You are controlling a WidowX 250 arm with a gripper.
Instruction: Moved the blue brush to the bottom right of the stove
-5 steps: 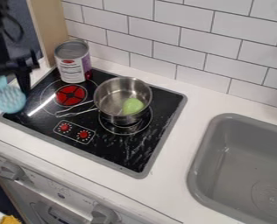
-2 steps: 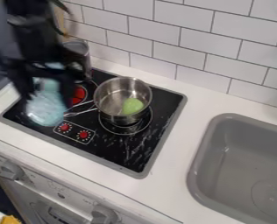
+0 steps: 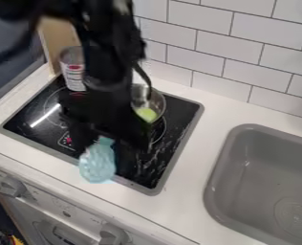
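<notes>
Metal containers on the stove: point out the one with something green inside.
The pot: a green item lies inside it. The other container, the labelled can, stands farther left in view.

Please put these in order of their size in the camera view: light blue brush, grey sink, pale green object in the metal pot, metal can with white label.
1. Grey sink
2. Light blue brush and white-labelled metal can: too alike to rank, the can partly hidden
3. Pale green object
</notes>
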